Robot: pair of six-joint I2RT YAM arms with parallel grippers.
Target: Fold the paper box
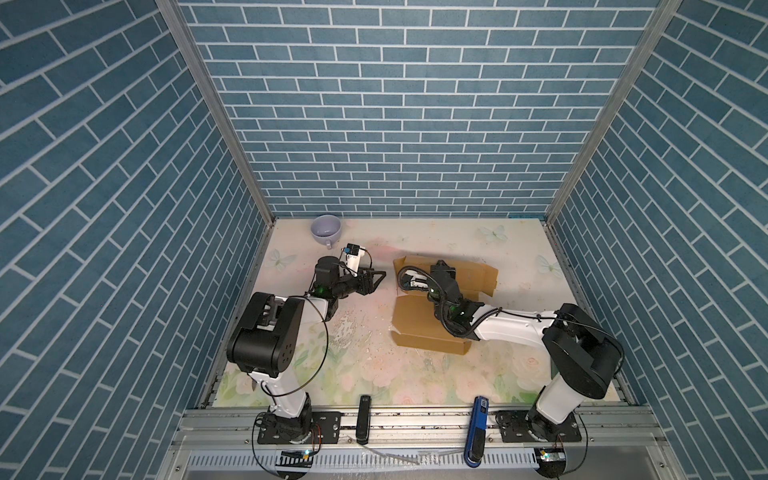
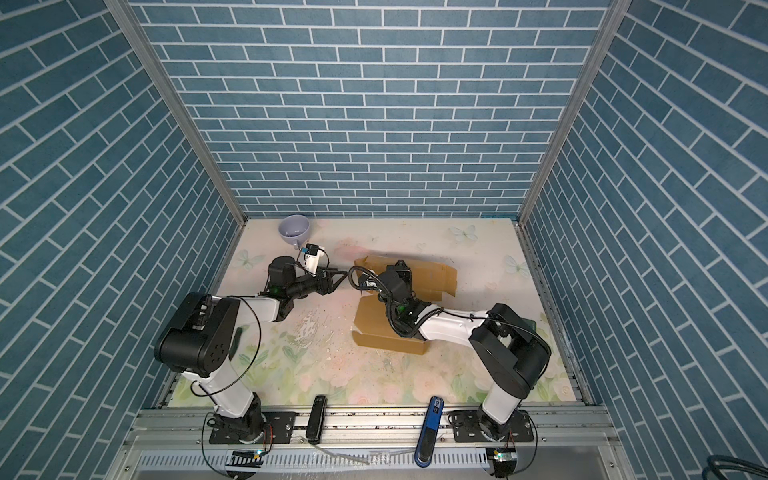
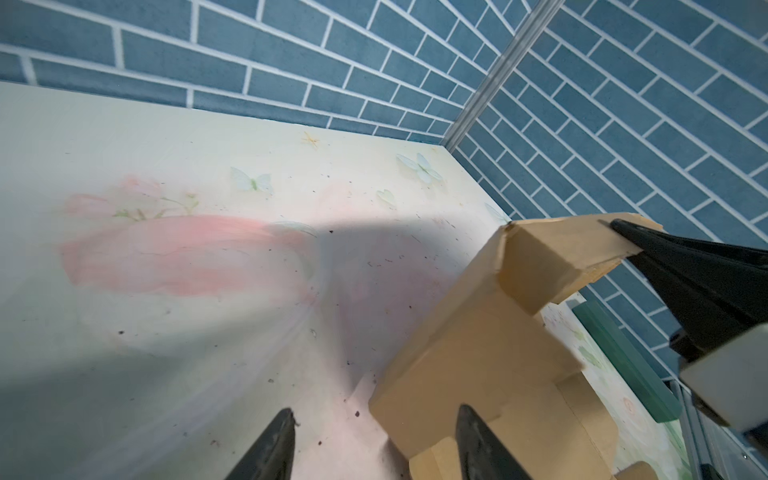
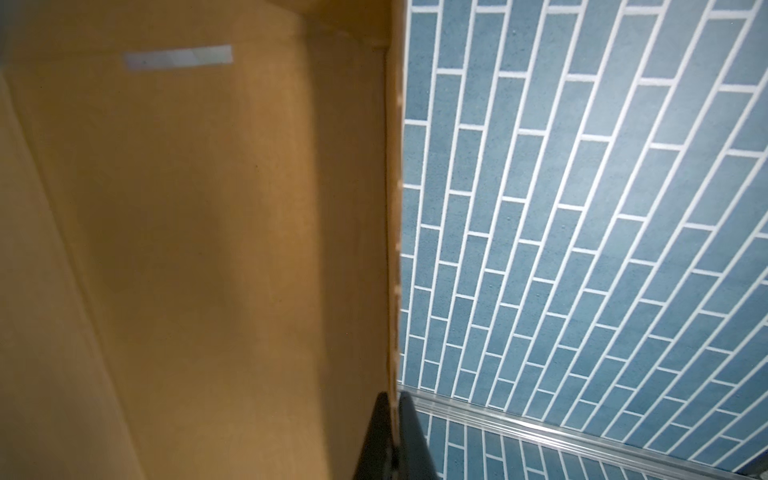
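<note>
1. Blue brick-pattern walls [image 1: 395, 124] are enclosing a floral table [image 1: 374, 374], and you are looking down on it from the front.
2. Nearest you, well in front of the paper box [image 1: 419, 328], a black oblong object [image 1: 363, 417] and a blue oblong object [image 1: 478, 428] are lying across the metal front rail [image 1: 415, 432].
3. The paper box is sitting on the table, on the right arm's side of the middle and partly folded. Its near part is lying low on the surface, while its far panel is standing raised.
4. Your right gripper [image 1: 441, 262] is reaching over the box and pinching the top edge of that raised panel. In the right wrist view the gripper [image 4: 392, 399] is pressing both fingers together on the cardboard edge, with the tan panel [image 4: 187, 249] filling the space beside them.
5. Your left gripper [image 1: 376, 277] is hovering just beside the box on the left arm's side, level with the raised panel. Its fingers are standing partway apart and gripping nothing. In the left wrist view the gripper [image 3: 376, 411] is showing both fingertips spread, with a corner of the box [image 3: 478, 345] right ahead. Whether a fingertip is touching the cardboard, you cannot tell.
6. Farthest from you, beyond the box toward the left arm's side, a lavender cup [image 1: 326, 230] is sitting near the back wall.
</note>
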